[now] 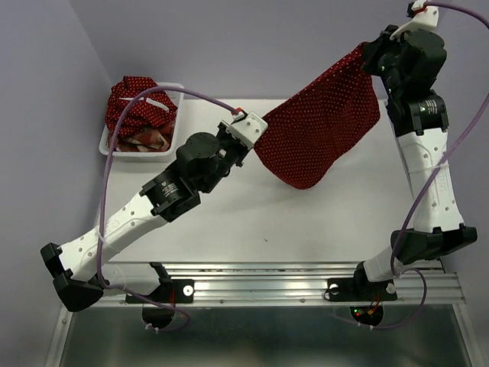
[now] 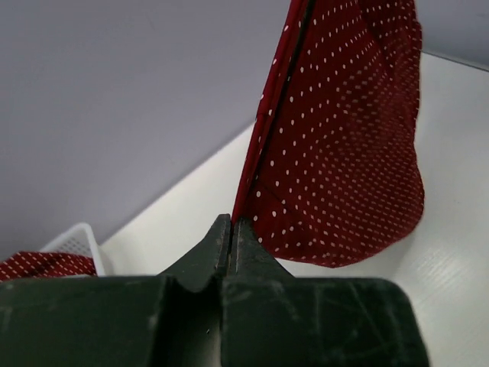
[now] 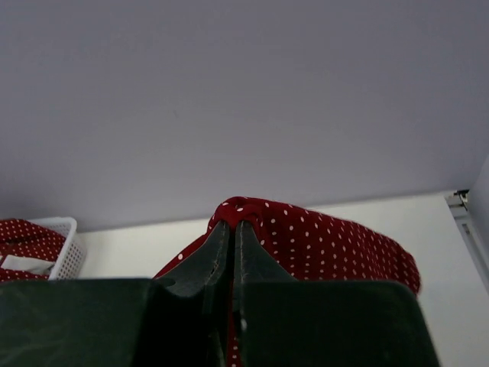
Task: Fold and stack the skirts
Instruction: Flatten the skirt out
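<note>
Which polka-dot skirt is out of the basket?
The dark red white-dotted cloth skirt stretched between left hand and right hand; the other dotted skirt lies bunched in the white plastic basket.

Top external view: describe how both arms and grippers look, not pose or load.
The left arm and right arm have white link shells dotted with small holes, joined by bulky black joint housings. A thin lilac cable loops from each wrist toward the base. White blocks cap the left gripper and right gripper; the fingers are dark, scuffed and tapered.
</note>
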